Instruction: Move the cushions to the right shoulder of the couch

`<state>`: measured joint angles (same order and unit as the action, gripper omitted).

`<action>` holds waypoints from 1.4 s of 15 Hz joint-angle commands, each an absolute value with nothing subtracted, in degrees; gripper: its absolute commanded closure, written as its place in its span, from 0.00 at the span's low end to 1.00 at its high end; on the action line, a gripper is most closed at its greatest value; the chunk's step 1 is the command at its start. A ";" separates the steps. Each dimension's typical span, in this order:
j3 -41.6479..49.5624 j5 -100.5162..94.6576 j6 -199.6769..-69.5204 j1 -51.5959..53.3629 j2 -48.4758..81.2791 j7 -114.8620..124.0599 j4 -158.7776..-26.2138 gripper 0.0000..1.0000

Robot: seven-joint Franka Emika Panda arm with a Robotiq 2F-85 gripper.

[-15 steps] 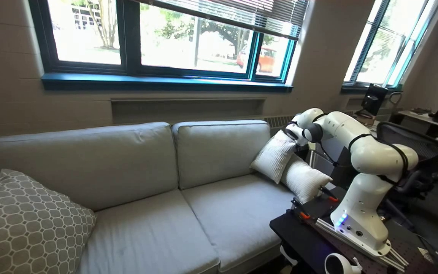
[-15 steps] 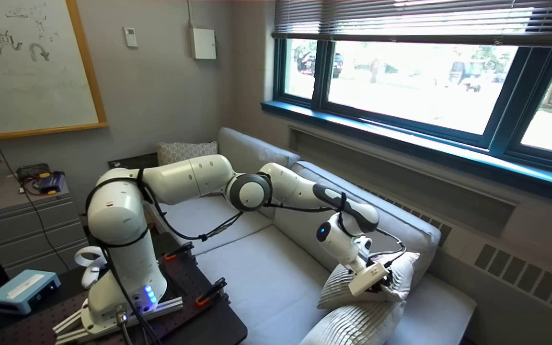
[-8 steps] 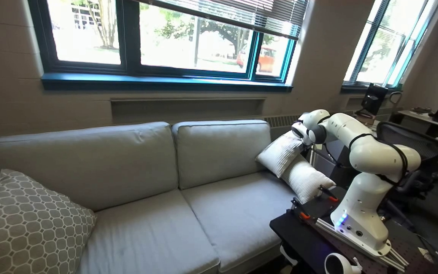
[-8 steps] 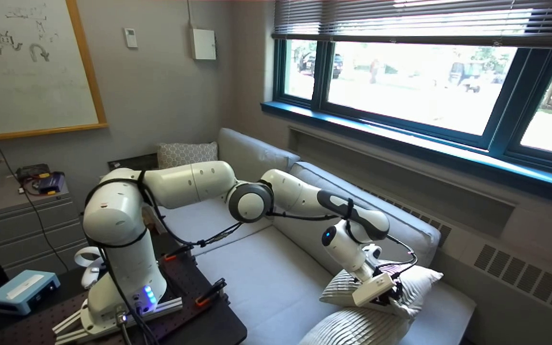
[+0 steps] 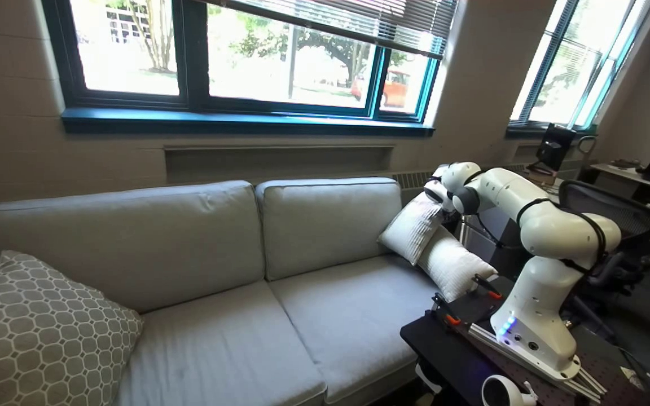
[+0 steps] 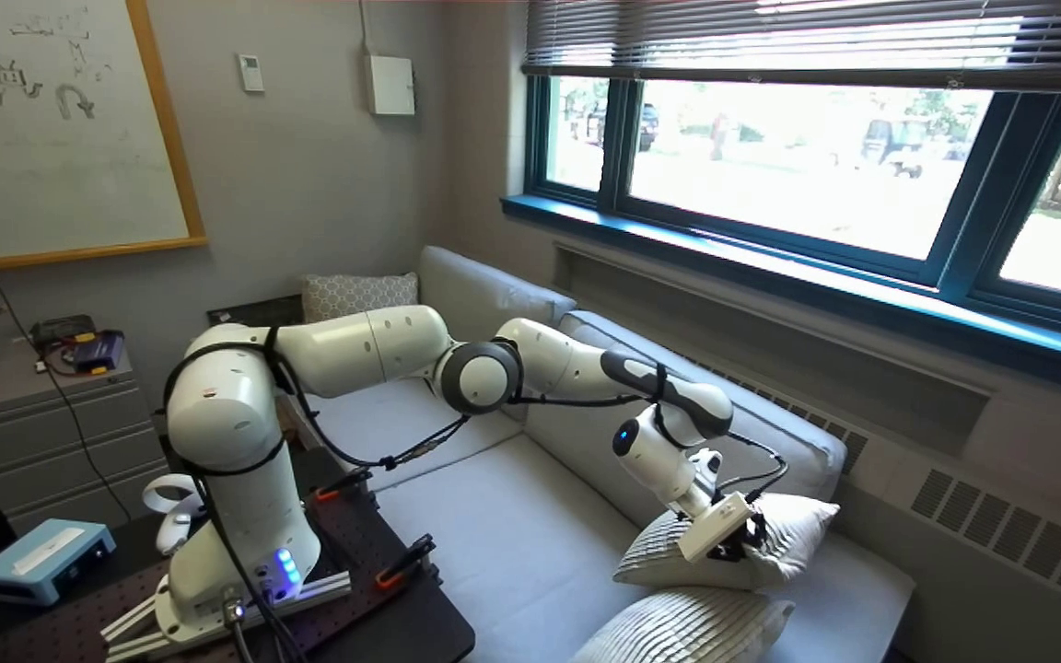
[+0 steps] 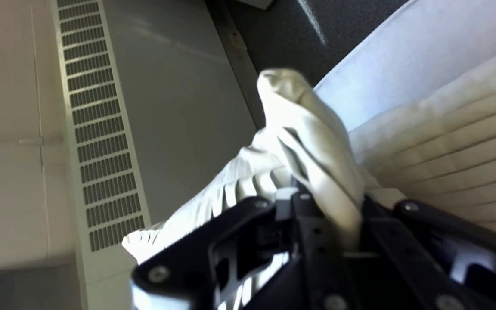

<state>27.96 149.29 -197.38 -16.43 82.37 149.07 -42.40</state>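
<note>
A ribbed cream-white cushion (image 5: 413,226) leans at the couch's end, its corner pinched in my gripper (image 7: 336,202). It also shows in an exterior view (image 6: 798,539) and in the wrist view (image 7: 312,133). Its corner fabric bunches up between the two black fingers, which are shut on it. The second cream-white cushion (image 5: 453,265) lies below and beside it, nearer the robot's table; it also shows in an exterior view (image 6: 692,631) and the wrist view (image 7: 459,172). The light grey couch armrest (image 6: 853,594) lies under and beyond the held cushion; whether they touch is unclear.
The couch's back cushion (image 5: 330,225) stands beside the held cushion. A grey lattice-patterned pillow (image 5: 48,332) is at the couch's far end. The robot's black table (image 5: 443,338) with clamps borders the seat. A wall heater (image 7: 106,129) runs along the wall.
Over the last second the gripper and held cushion moved a little up and barely sideways overall. In the last half second they drew slightly back toward the seat and up.
</note>
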 commanded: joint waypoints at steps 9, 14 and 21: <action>30.66 149.25 -199.63 9.67 81.99 149.01 -55.29 0.93; 31.46 149.23 -199.03 16.78 77.52 149.08 -66.30 0.93; 24.91 149.25 -196.30 20.48 74.74 147.29 -81.67 0.93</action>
<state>30.20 149.25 -198.70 18.94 76.71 148.94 -72.95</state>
